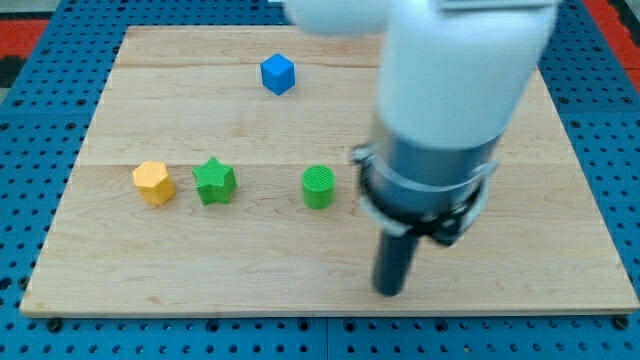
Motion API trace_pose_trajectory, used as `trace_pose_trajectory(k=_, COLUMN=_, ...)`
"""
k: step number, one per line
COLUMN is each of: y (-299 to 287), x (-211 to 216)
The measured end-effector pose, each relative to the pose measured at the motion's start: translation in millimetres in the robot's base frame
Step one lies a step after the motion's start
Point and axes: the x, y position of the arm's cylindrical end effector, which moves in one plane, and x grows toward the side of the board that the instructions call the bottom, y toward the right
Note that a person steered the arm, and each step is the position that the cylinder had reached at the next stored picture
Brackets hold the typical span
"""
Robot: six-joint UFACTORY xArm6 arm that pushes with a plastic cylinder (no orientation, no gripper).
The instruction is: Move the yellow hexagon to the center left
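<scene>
The yellow hexagon (153, 182) lies on the wooden board (200, 280) at the view's left, about mid height. A green star (214, 181) sits just to its right. A green cylinder (319, 187) stands near the middle of the board. A blue cube (278, 74) is near the view's top. My tip (390, 291) is the lower end of the dark rod, low on the board, right of and below the green cylinder, far from the yellow hexagon.
The arm's large white and grey body (450, 110) covers the board's right centre. Blue pegboard (40, 90) surrounds the board on all sides.
</scene>
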Motion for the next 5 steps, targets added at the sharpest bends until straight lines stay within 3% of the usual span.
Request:
trace_pose_trajectory(k=2, y=-197, x=-19)
trace_pose_trajectory(k=5, y=-212, x=-147)
